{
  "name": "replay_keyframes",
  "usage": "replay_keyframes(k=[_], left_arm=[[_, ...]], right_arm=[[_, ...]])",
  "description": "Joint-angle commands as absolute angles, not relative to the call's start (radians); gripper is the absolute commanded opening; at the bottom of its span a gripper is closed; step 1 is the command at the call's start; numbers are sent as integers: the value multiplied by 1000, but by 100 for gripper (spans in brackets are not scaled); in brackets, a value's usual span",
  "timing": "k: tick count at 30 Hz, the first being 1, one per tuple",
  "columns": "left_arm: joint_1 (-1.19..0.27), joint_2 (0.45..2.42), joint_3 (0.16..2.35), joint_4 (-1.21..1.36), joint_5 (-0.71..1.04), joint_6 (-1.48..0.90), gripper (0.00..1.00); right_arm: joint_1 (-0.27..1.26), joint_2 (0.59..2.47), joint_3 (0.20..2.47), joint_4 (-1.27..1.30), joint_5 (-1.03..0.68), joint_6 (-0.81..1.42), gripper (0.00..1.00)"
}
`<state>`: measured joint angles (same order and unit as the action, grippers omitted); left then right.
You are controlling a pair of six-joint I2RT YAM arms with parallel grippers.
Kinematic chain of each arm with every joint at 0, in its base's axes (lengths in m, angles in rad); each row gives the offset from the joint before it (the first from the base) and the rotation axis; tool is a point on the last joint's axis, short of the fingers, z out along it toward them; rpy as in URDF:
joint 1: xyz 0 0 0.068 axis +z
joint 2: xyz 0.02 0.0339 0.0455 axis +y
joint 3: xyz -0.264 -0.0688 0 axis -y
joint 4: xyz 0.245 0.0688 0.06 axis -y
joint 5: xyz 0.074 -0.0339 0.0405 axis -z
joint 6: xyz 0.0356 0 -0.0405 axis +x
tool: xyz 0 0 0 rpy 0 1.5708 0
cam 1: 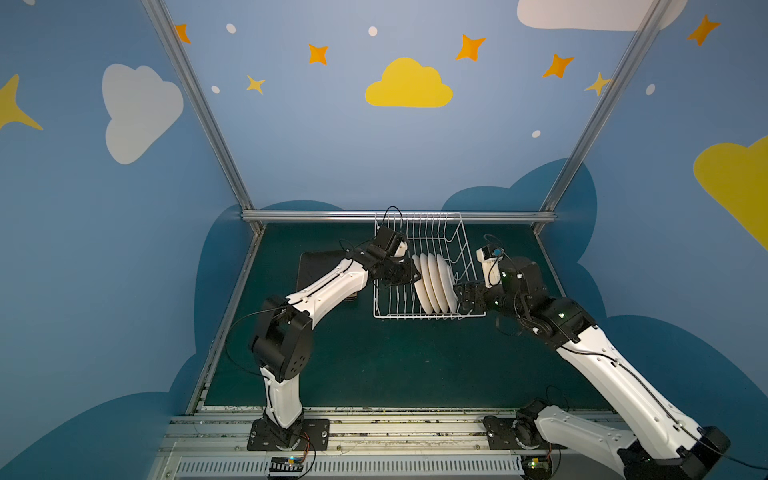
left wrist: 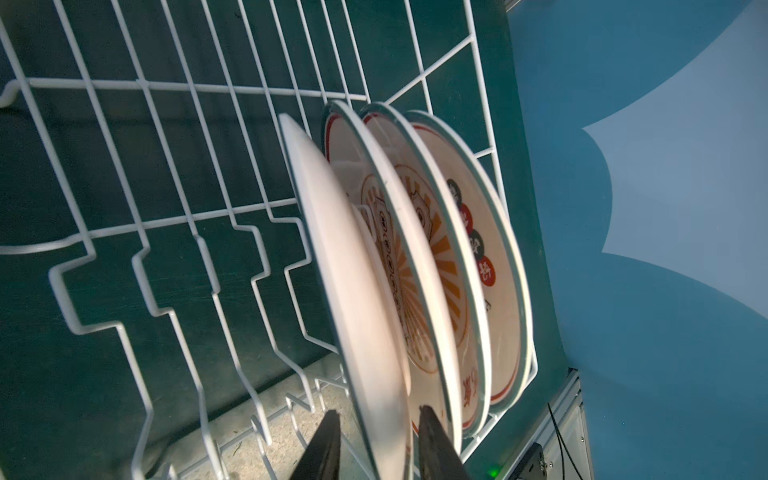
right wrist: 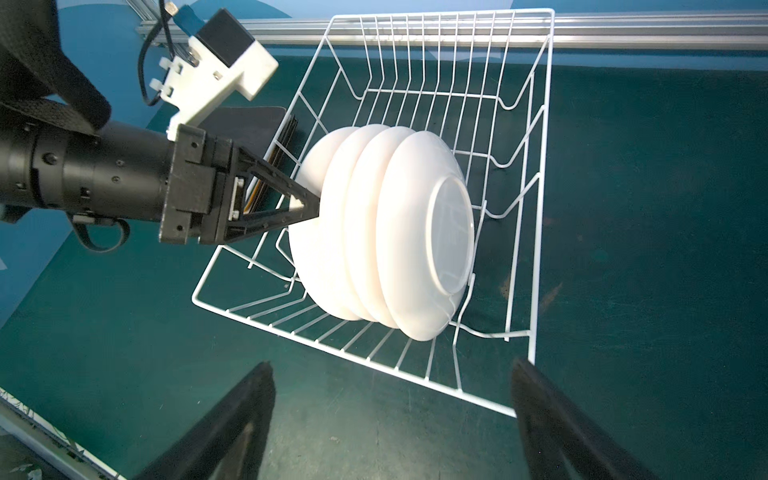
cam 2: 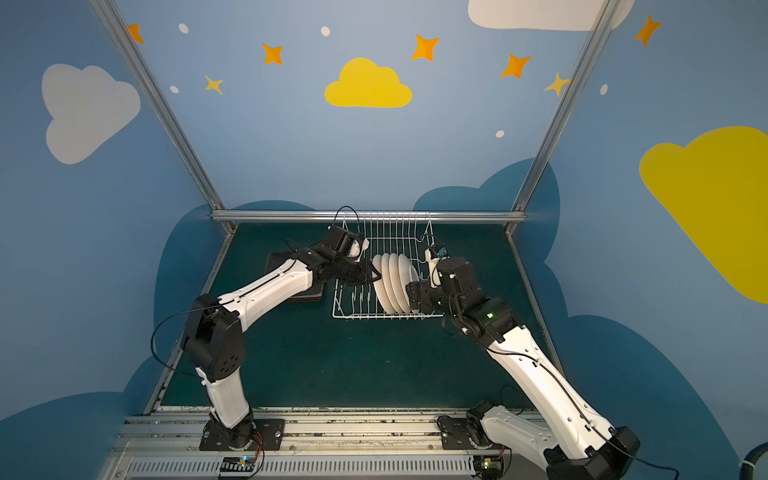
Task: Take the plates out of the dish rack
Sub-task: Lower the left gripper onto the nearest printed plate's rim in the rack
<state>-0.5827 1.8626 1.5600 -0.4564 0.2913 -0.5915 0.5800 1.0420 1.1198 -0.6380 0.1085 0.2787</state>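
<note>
Shows dark plates [cam 1: 316, 266] stacked beside dish rack [right wrist: 542, 208], four round plates [right wrist: 386, 224] left inside. Straddles outermost rim with left gripper [left wrist: 377, 409], not yet pinching; holds right gripper [right wrist: 392, 362] spread, empty.

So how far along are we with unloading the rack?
Done: black square plates stacked on the table beside the dish rack. In hand: left gripper straddles the rim of the end round plate, grip unconfirmed; right gripper open. Left: all four round plates stand in the rack.
</note>
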Motion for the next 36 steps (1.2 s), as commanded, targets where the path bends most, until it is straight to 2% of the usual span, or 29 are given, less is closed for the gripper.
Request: replay_keyframes(k=[1, 16, 32, 36], left_arm=[[-584, 1879, 1587, -482, 299, -592, 32], [-592, 1913, 1592, -470, 333, -640, 31], [-599, 1888, 1588, -477, 321, -689, 21], [-600, 1893, 1576, -474, 322, -692, 14]], right_arm=[[573, 1041, 1113, -617, 91, 265, 88], [565, 1065, 1120, -609, 81, 276, 88], [564, 1066, 1109, -593, 71, 305, 88], [565, 1057, 1105, -593, 71, 308, 88]])
